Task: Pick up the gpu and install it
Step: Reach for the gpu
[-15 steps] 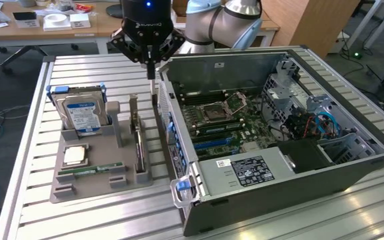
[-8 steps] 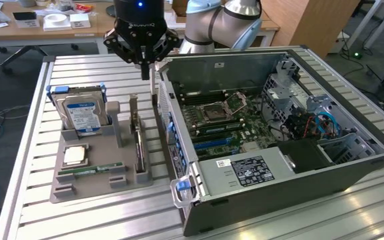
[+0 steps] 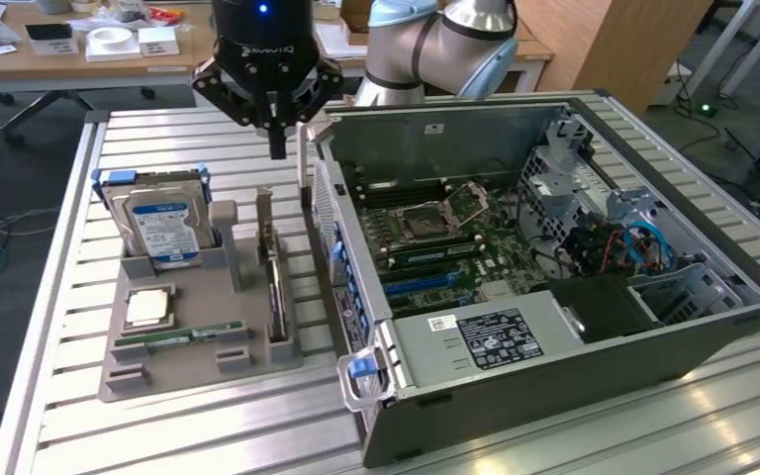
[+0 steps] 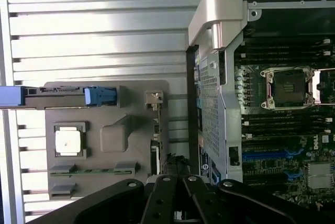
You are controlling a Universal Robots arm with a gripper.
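Note:
The gpu (image 3: 274, 282) stands on its edge in a slot along the grey holder tray (image 3: 202, 371), on the side next to the open computer case (image 3: 538, 247). In the wrist view the gpu (image 4: 155, 130) appears edge-on as a thin strip with a silver bracket at one end. My gripper (image 3: 276, 148) hangs above the far end of the card, clear of it. Its black fingers are shut together with nothing between them. The gripper (image 4: 175, 182) also shows as black linkages over the tray's edge.
The tray also holds a silver hard drive (image 3: 162, 223) with a blue label, a CPU (image 3: 149, 307) and a green RAM stick (image 3: 175, 338). The motherboard (image 3: 446, 237) lies exposed inside the case. Everything rests on a slatted metal table (image 3: 155, 435).

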